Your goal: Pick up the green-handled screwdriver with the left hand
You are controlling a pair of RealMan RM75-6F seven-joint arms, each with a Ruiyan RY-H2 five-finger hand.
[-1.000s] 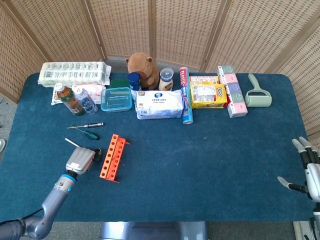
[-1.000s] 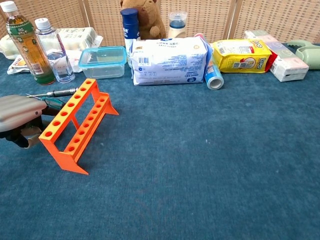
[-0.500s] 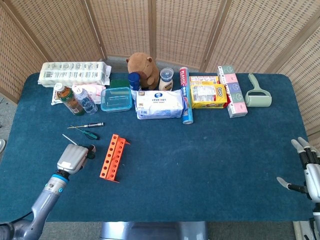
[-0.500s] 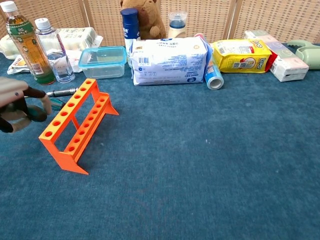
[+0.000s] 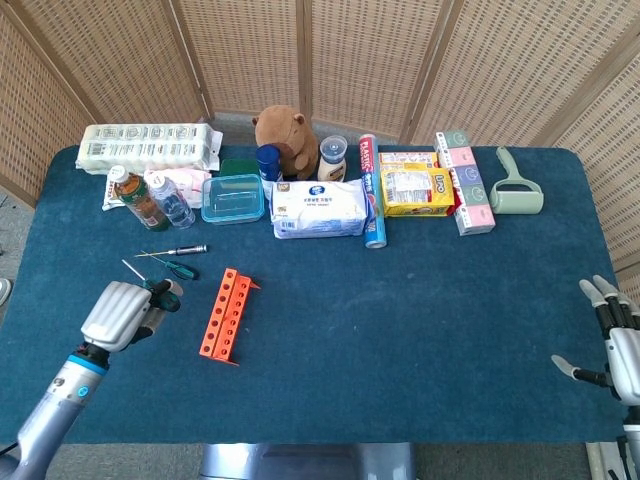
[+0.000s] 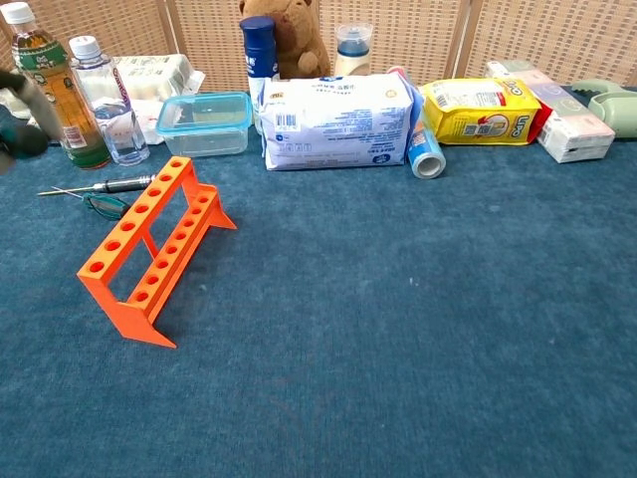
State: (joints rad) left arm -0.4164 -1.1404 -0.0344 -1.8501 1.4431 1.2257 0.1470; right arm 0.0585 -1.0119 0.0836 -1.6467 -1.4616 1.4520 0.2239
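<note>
Gripping the green-handled screwdriver (image 5: 163,292) by its handle, shaft poking toward 10 o'clock, the left hand (image 5: 122,312) hangs at 9 o'clock of the orange rack (image 5: 226,315), apparently raised off the cloth, while the right hand (image 5: 612,345) sits spread and empty

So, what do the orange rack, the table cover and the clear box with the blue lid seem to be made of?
Orange rack: probably moulded plastic; uniform bright colour, slight sheen, clean round holes.
Table cover: a dark blue fabric, felt or short carpet by its look; matt and fuzzy.
Clear box: looks like transparent plastic, with a light blue lid, likely plastic also; the wall lets light through.
</note>
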